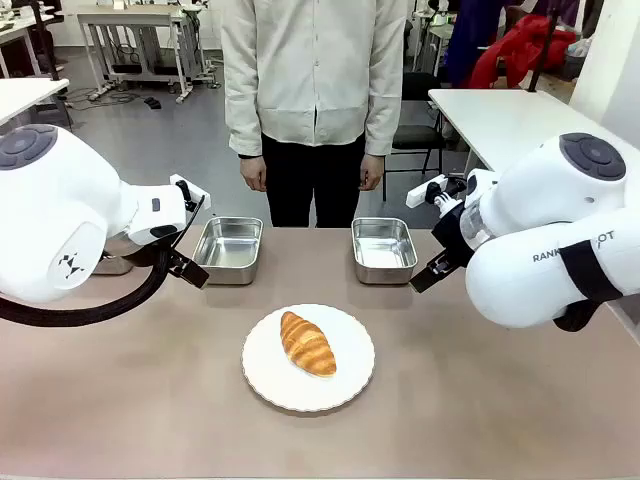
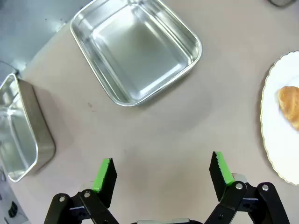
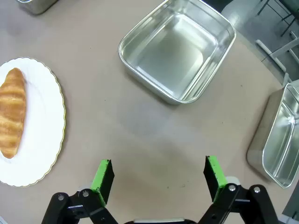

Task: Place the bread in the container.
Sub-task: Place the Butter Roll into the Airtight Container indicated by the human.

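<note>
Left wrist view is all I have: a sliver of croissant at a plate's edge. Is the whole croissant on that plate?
Observer: Yes, the croissant lies whole on the white plate, with nothing touching it.
Operator: Where is the other arm?
Observer: The right gripper hovers open over bare table, short of a steel pan.
Operator: And the person?
Observer: The person stands at the far side, hands hanging clear of the table.

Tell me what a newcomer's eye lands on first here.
A golden bread roll lies on a white plate at the table's middle. Beyond it sit an empty left pan and right pan, both steel. The left gripper and right gripper hang open at the sides; a person stands behind.
</note>
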